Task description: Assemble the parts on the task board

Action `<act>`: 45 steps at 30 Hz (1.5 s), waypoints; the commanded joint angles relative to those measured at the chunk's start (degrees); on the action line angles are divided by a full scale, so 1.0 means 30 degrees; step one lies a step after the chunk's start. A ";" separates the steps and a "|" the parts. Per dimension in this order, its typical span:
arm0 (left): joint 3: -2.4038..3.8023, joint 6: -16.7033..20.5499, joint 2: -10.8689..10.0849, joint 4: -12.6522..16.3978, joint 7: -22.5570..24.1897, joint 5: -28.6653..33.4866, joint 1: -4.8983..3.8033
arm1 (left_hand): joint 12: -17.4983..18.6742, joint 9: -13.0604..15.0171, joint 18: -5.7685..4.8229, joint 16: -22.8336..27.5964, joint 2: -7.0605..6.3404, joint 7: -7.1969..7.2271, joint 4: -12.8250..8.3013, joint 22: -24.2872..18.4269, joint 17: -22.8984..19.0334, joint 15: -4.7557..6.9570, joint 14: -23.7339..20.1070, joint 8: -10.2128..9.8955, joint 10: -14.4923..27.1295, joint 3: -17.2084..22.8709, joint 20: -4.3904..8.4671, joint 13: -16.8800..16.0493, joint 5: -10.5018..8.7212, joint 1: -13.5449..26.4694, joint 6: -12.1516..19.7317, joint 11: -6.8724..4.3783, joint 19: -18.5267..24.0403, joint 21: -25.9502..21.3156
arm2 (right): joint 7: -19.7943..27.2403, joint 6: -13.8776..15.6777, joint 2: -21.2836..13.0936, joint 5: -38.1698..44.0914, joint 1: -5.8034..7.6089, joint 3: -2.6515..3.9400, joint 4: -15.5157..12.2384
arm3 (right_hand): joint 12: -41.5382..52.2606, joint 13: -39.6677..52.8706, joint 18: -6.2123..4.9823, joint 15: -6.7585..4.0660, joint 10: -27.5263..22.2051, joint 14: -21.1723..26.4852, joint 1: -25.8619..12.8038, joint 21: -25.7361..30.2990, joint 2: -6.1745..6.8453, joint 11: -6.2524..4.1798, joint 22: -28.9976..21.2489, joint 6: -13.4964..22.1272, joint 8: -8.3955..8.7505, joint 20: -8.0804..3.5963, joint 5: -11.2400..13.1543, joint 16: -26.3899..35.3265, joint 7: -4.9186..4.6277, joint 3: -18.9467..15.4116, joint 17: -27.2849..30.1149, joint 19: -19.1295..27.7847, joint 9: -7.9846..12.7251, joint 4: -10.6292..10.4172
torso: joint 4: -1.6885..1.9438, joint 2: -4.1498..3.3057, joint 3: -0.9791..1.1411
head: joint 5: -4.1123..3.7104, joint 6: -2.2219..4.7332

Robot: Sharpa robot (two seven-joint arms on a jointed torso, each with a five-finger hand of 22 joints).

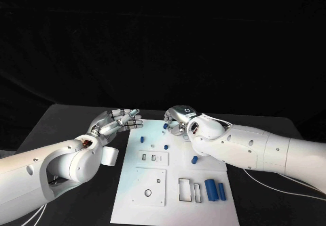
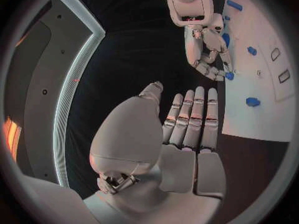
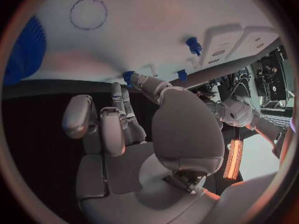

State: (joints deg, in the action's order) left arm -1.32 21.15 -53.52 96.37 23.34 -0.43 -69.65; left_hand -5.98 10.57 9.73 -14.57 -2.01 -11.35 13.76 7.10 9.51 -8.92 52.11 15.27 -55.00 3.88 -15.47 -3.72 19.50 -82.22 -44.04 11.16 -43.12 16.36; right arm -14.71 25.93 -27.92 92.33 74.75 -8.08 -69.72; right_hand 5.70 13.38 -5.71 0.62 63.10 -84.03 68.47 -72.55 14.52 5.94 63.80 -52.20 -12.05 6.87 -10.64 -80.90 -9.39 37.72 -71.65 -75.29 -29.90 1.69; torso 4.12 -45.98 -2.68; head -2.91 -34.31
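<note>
Blue part sits by the right robot hand fingertips at the task board's far edge.

Left hand empty, spread; right hand opening.

Head camera looking down, 2 wrist cameras behind each hand, all sharing the task board.
</note>
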 commanded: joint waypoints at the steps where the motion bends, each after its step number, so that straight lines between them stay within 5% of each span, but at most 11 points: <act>1: 0.0019 -0.0349 0.0011 0.0038 0.0057 0.0040 -0.0039 | 0.0133 -0.0024 0.0211 0.0069 -0.0119 -0.0657 0.0007 -0.0018 0.0022 -0.0084 0.0063 -0.0060 -0.0119 -0.0086 0.0035 0.0005 -0.0069 -0.0060 -0.0113 0.0048 -0.0114 -0.0113 | -0.0180 -0.0727 0.0028 0.0119 -0.0008 -0.0004 -0.0047 | -0.0066 -0.0018 -0.0066 0.0176 -0.0139 -0.0718 -0.0040 0.0040 0.0198 -0.0002 0.0054 0.0110 0.0096 0.0051 -0.0057 0.0021 -0.0006 -0.0162 -0.0007 -0.0004 0.0053 -0.0006 | 0.0003 -0.0012 0.0018 | 0.0021 -0.0028; 10: 0.0018 -0.0346 -0.0010 -0.0009 0.0057 0.0040 -0.0045 | 0.0133 -0.0024 0.0211 0.0069 -0.0119 -0.0657 0.0007 -0.0018 0.0022 -0.0084 0.0063 -0.0060 -0.0119 -0.0086 0.0035 0.0005 -0.0069 -0.0060 -0.0113 0.0048 -0.0114 -0.0113 | -0.0185 -0.0221 -0.0753 0.0124 -0.0009 -0.0008 -0.0850 | 0.0067 0.0001 -0.0047 0.0170 -0.0029 -0.0733 0.0084 -0.0038 0.0158 -0.0017 0.0208 -0.0240 -0.0024 0.0077 -0.0245 -0.0028 -0.0004 -0.0326 -0.0030 -0.0117 0.0044 -0.0014 | -0.0041 0.0021 0.0025 | -0.0005 -0.0016; 18: 0.0015 -0.0367 -0.0078 -0.0128 0.0085 0.0054 -0.0044 | 0.0156 -0.0028 0.0210 0.0087 -0.0107 -0.0657 0.0020 -0.0035 0.0024 -0.0087 0.0061 -0.0063 -0.0125 -0.0093 0.0033 0.0004 -0.0079 -0.0060 -0.0117 0.0050 -0.0122 -0.0128 | -0.0234 0.1099 -0.3696 -0.1203 0.0122 0.0182 -0.3581 | 0.0792 0.0232 0.0081 -0.0063 0.1404 -0.0857 -0.0086 -0.0458 0.0187 -0.0344 0.0883 -0.0544 -0.0006 -0.0090 -0.0183 -0.0321 0.0202 -0.0510 -0.0365 -0.0547 0.0119 -0.0432 | -0.0212 0.0164 0.0068 | -0.0147 0.0069; 20: 0.0015 -0.0371 -0.0098 -0.0155 0.0091 0.0056 -0.0044 | 0.0156 -0.0028 0.0210 0.0087 -0.0107 -0.0657 0.0020 -0.0035 0.0024 -0.0087 0.0061 -0.0063 -0.0125 -0.0093 0.0033 0.0004 -0.0079 -0.0060 -0.0117 0.0050 -0.0122 -0.0128 | -0.0182 0.1216 -0.4801 -0.1991 0.0262 0.0227 -0.4452 | 0.1080 0.0417 0.0100 -0.0117 0.2063 -0.0886 -0.0567 -0.0480 0.0606 -0.0407 0.0961 0.0417 0.0575 -0.0175 0.0053 -0.0422 0.0120 -0.1071 -0.0461 -0.0585 0.0358 -0.0813 | -0.0243 0.0199 0.0059 | -0.0169 0.0099; 22: 0.0014 -0.0360 -0.0148 -0.0175 0.0097 0.0058 -0.0044 | 0.0164 -0.0028 0.0210 0.0094 -0.0106 -0.0655 0.0019 -0.0041 0.0025 -0.0087 0.0061 -0.0062 -0.0128 -0.0095 0.0033 0.0004 -0.0081 -0.0067 -0.0123 0.0050 -0.0125 -0.0134 | -0.0159 0.1093 -0.5711 -0.2806 0.0395 0.0250 -0.5105 | 0.1332 0.0723 0.0087 -0.0129 0.2435 -0.0863 -0.0340 -0.0387 0.0417 -0.0380 0.0929 0.1651 0.0999 -0.0164 0.0280 -0.0456 0.0020 -0.3172 -0.0416 -0.0545 0.0632 -0.1144 | -0.0312 0.0247 0.0057 | -0.0153 0.0119; 24: 0.0014 -0.0334 -0.0206 -0.0203 0.0109 0.0059 -0.0043 | 0.0164 -0.0028 0.0210 0.0094 -0.0106 -0.0655 0.0019 -0.0041 0.0025 -0.0087 0.0061 -0.0062 -0.0128 -0.0095 0.0033 0.0004 -0.0081 -0.0067 -0.0123 0.0050 -0.0125 -0.0134 | -0.0130 0.0783 -0.6565 -0.3866 0.0510 0.0266 -0.5653 | 0.2406 0.1688 0.0097 -0.0296 0.3361 -0.0860 0.0974 -0.0375 -0.0353 -0.0608 0.1043 0.2390 0.0295 -0.0345 -0.0552 -0.0534 0.0235 -0.7366 -0.0419 -0.0594 0.0641 -0.2369 | -0.0440 0.0284 0.0082 | -0.0073 0.0095; 27: 0.0013 -0.0349 -0.0237 -0.0269 0.0143 0.0046 -0.0042 | 0.0171 -0.0029 0.0209 0.0100 -0.0107 -0.0654 0.0016 -0.0045 0.0025 -0.0088 0.0058 -0.0062 -0.0129 -0.0095 0.0032 0.0004 -0.0080 -0.0076 -0.0125 0.0050 -0.0127 -0.0138 | -0.0082 0.0227 -0.7458 -0.5124 0.0602 0.0277 -0.6112 | 0.3802 0.2992 0.0130 -0.0534 0.3752 -0.0911 0.2250 -0.0477 -0.0513 -0.0911 0.1279 0.2772 -0.0445 -0.0546 -0.0814 -0.0663 0.0375 -0.9083 -0.0578 -0.0738 0.0574 -0.3635 | -0.0526 0.0322 0.0132 | -0.0060 0.0088; 29: 0.0012 -0.0375 -0.0244 -0.0328 0.0163 -0.0064 -0.0041 | 0.0171 -0.0029 0.0209 0.0100 -0.0107 -0.0654 0.0016 -0.0045 0.0025 -0.0088 0.0058 -0.0062 -0.0129 -0.0095 0.0032 0.0004 -0.0080 -0.0076 -0.0125 0.0050 -0.0127 -0.0138 | -0.0035 -0.0141 -0.7863 -0.5776 0.0637 0.0281 -0.6215 | 0.6654 0.5649 0.0193 -0.0655 0.3218 -0.1016 0.3377 -0.0637 -0.0424 -0.1074 0.1617 0.3012 -0.1441 -0.0757 -0.1169 -0.0922 0.0553 -0.9986 -0.1018 -0.0922 0.0399 -0.5040 | -0.0566 0.0347 0.0167 | -0.0023 0.0085; 31: 0.0011 -0.0395 -0.0243 -0.0378 0.0173 -0.0168 -0.0040 | 0.0175 -0.0030 0.0209 0.0104 -0.0106 -0.0653 0.0014 -0.0049 0.0025 -0.0089 0.0056 -0.0063 -0.0130 -0.0094 0.0032 0.0004 -0.0079 -0.0083 -0.0126 0.0050 -0.0128 -0.0142 | -0.0034 -0.0465 -0.8090 -0.6138 0.0656 0.0282 -0.6176 | 0.8969 0.7709 0.0287 -0.0710 0.2809 -0.1174 0.3876 -0.0901 -0.0308 -0.1089 0.2029 0.3186 -0.1981 -0.0745 -0.1381 -0.1299 0.0608 -1.0224 -0.1752 -0.1151 0.0329 -0.5767 | -0.0584 0.0354 0.0191 | -0.0012 0.0072; 34: 0.0010 -0.0432 -0.0229 -0.0431 0.0180 -0.0272 -0.0039 | 0.0179 -0.0030 0.0209 0.0108 -0.0106 -0.0653 0.0012 -0.0051 0.0024 -0.0089 0.0053 -0.0063 -0.0130 -0.0094 0.0032 0.0004 -0.0079 -0.0087 -0.0127 0.0050 -0.0128 -0.0144 | -0.0099 -0.1056 -0.8137 -0.6535 0.0670 0.0280 -0.5826 | 1.8152 1.5931 0.0477 -0.0688 0.3653 -0.1547 0.4088 -0.1450 -0.0495 -0.1018 0.2910 0.3640 -0.3191 -0.0641 -0.1490 -0.2242 0.0563 -1.0454 -0.3814 -0.1604 0.0388 -0.6122 | -0.0596 0.0360 0.0238 | -0.0040 0.0054; 45: 0.0009 -0.0540 -0.0166 -0.0501 0.0152 -0.0342 -0.0034 | 0.0188 -0.0031 0.0207 0.0122 -0.0104 -0.0651 0.0010 -0.0058 0.0022 -0.0092 0.0041 -0.0064 -0.0132 -0.0094 0.0030 0.0004 -0.0078 -0.0098 -0.0129 0.0052 -0.0129 -0.0151 | -0.0058 -0.1842 -0.7187 -0.7224 0.0401 0.0257 -0.4624 | 2.3942 2.1070 0.0673 -0.0451 0.5683 -0.1915 0.4126 -0.2145 -0.0676 -0.0875 0.3983 0.3775 -0.4174 -0.0507 -0.1960 -0.2935 0.0452 -0.9963 -0.5767 -0.2111 0.0882 -0.6071 | -0.0473 0.0298 0.0273 | 0.0025 -0.0011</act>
State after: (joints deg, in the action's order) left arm -1.34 20.75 -54.14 94.82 23.29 -0.90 -69.70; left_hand -5.77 10.53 9.73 -14.57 -2.01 -11.35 13.75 7.01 9.49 -8.92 52.11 15.27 -55.00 3.88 -15.47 -3.72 19.50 -82.21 -44.04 11.16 -43.11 16.14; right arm -14.97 23.04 -49.70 72.38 76.11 -7.29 -83.84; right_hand 77.14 74.94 -4.80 -1.25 79.68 -84.04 80.85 -78.84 13.13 3.33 74.95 -41.04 -24.39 5.43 -16.31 -89.36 -7.87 7.61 -74.96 -81.26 -27.31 -16.53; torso 2.55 -45.00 -1.92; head -2.91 -34.33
